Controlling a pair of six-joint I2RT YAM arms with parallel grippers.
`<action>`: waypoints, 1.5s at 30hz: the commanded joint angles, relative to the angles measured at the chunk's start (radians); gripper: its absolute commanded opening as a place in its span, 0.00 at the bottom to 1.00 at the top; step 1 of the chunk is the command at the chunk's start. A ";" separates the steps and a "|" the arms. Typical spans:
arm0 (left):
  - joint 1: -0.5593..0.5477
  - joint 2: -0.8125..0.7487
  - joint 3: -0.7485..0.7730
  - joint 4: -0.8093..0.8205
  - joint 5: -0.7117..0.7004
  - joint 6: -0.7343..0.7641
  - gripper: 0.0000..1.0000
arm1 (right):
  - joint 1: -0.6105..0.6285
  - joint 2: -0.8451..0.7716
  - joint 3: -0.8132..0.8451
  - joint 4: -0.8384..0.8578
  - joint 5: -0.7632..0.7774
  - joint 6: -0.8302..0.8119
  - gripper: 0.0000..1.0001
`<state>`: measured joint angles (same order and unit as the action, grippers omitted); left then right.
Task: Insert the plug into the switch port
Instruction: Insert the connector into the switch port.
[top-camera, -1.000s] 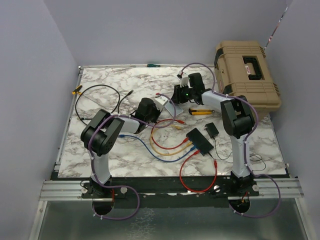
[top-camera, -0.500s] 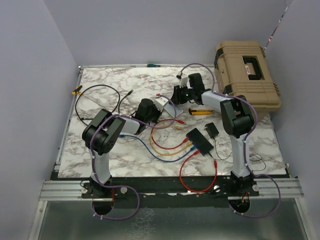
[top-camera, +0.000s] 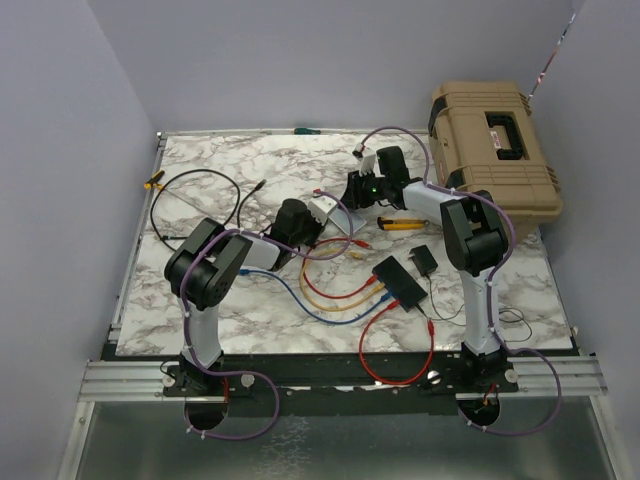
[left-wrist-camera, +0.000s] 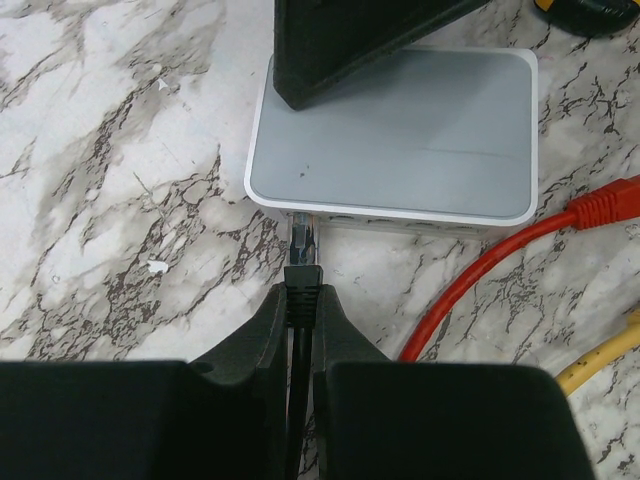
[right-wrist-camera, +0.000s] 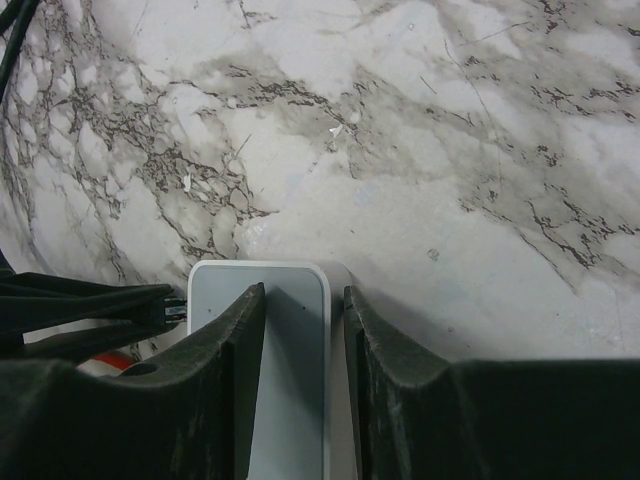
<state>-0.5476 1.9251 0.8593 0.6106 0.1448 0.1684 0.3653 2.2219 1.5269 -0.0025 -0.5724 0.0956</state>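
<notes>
A flat black box with red, yellow and blue cables in its sockets lies at the right of centre, away from both grippers. My left gripper (left-wrist-camera: 302, 295) is shut on a black plug (left-wrist-camera: 303, 262) on a black cable. The plug's tip touches the side of the switch, a small grey-white box (left-wrist-camera: 420, 140). My right gripper (right-wrist-camera: 305, 300) stands open over that box (right-wrist-camera: 290, 380), with one finger on its top and the other just past its edge. In the top view both grippers, left (top-camera: 300, 222) and right (top-camera: 352, 190), meet at the box (top-camera: 325, 208).
A small black power adapter (top-camera: 424, 261) lies beside the flat black box. A tan case (top-camera: 492, 148) stands at the back right. A yellow-handled tool (top-camera: 400, 224) lies near the right arm. A red cable (top-camera: 400, 370) loops at the front and a black cable (top-camera: 195, 190) at the left.
The left arm has shifted very slightly. The right arm, the switch and the flat black box have stayed put.
</notes>
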 joint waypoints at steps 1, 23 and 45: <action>-0.011 0.017 -0.012 0.041 -0.017 -0.020 0.00 | 0.004 0.026 -0.003 -0.041 -0.053 -0.022 0.37; -0.061 0.038 -0.103 0.247 -0.135 -0.072 0.00 | 0.004 0.036 -0.040 -0.084 -0.295 -0.108 0.35; -0.081 0.023 0.031 0.138 -0.057 -0.075 0.00 | 0.007 0.035 -0.032 -0.204 -0.614 -0.269 0.34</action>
<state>-0.6048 1.9453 0.8391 0.6922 0.0772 0.0822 0.3027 2.2326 1.4956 0.0074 -0.8738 -0.1677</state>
